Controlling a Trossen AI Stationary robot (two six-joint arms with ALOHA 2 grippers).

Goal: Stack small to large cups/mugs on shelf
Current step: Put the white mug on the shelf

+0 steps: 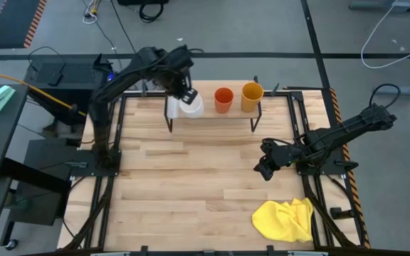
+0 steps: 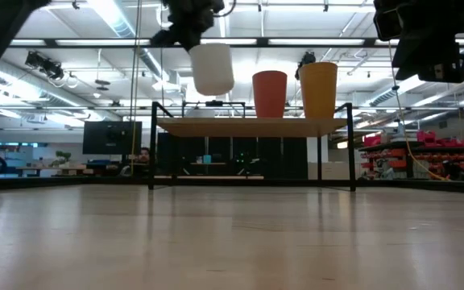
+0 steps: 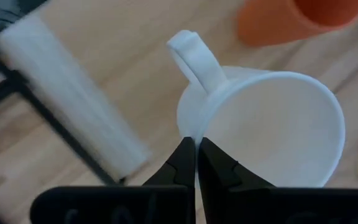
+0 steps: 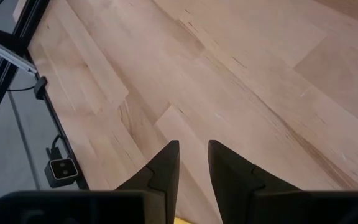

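Observation:
The white mug (image 1: 191,104) hangs from my left gripper (image 3: 196,142) over the left end of the shelf (image 1: 212,114). In the low view the white mug (image 2: 213,68) is clear above the shelf's board (image 2: 252,126). The orange-red cup (image 1: 223,99) and the yellow-orange cup (image 1: 252,96) stand upright on the shelf to the mug's right. My right gripper (image 4: 193,146) is open above bare tabletop near the table's right side, touching nothing. My left gripper pinches the white mug's rim (image 3: 192,130) right beside the handle (image 3: 194,59). One finger (image 3: 219,169) is inside the mug and the other (image 3: 180,165) is outside. The fingers come from above. The mug is lifted clear of the shelf, roughly upright, mouth up.
A crumpled yellow cloth (image 1: 285,219) lies near the table's near right corner. The shelf's pale strip (image 3: 73,106) lies at its left end, beside the mug. Black frame rails (image 1: 296,135) run along the table's sides. Bare tabletop (image 1: 191,178) spreads in front of the shelf.

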